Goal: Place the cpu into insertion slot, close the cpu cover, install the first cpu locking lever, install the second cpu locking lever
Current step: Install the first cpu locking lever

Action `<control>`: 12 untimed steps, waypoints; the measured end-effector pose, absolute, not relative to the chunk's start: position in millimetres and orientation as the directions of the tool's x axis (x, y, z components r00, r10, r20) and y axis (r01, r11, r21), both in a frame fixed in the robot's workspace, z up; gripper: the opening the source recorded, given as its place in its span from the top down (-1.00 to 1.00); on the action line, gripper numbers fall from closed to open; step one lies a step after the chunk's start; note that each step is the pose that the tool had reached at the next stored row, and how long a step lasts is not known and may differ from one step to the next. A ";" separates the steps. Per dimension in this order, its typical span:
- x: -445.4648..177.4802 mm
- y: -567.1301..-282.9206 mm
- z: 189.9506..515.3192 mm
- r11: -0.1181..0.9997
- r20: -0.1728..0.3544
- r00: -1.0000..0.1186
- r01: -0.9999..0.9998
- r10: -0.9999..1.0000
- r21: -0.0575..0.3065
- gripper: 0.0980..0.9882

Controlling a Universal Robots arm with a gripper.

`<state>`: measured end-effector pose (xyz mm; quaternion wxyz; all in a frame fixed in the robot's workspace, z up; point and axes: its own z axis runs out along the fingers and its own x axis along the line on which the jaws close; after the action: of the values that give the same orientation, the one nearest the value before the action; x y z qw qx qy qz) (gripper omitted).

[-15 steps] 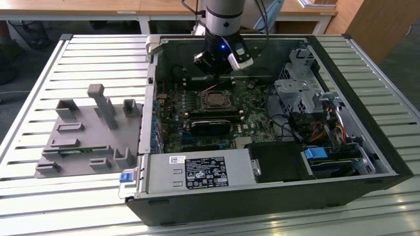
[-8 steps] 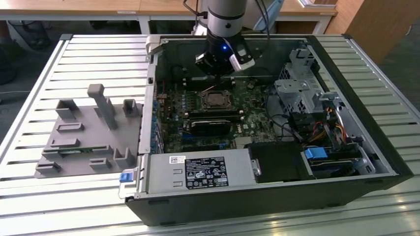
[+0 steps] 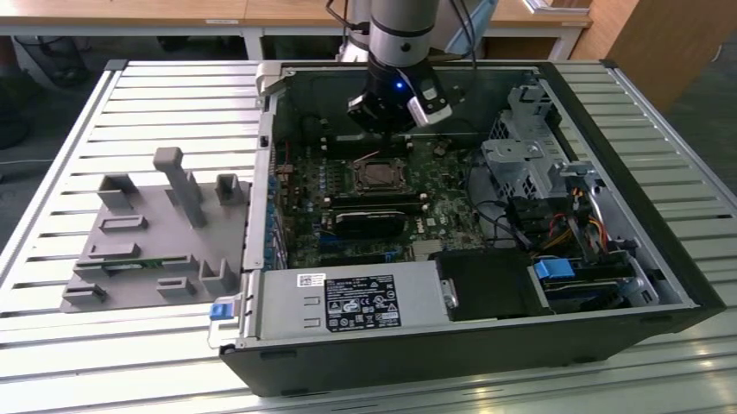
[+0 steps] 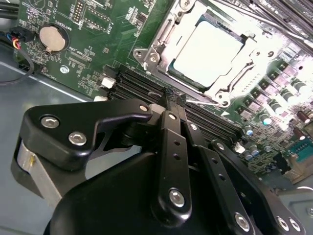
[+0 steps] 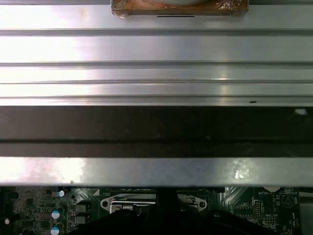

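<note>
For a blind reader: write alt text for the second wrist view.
The black gripper, fingers together, hovers just short of the insertion slot, where the cpu sits under the closed cpu cover on a green motherboard.

Memory slots (image 4: 146, 88) lie between tool (image 4: 172, 98) and insertion slot (image 4: 208, 54).

The cpu (image 4: 208, 51) has a smooth, pale metal face that shines; the cpu cover (image 4: 161, 46) around it is bright silvery metal; the gripper (image 4: 172, 105) is smooth black, a bit glossy, with shiny screws; the table (image 3: 173, 95) is ribbed, shiny metal.
</note>
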<state>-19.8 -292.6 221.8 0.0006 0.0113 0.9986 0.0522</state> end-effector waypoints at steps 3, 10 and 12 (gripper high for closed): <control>-17.7 -292.2 220.6 0.994 0.000 -1.000 0.023 0.023 0.104 0.98; -17.0 -290.5 216.1 0.994 0.000 -1.000 0.023 0.023 0.104 0.98; -16.9 -290.1 214.5 0.994 0.000 -1.000 0.023 0.023 0.104 0.98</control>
<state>-16.9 -290.1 214.5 0.0006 0.0113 0.9986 0.0522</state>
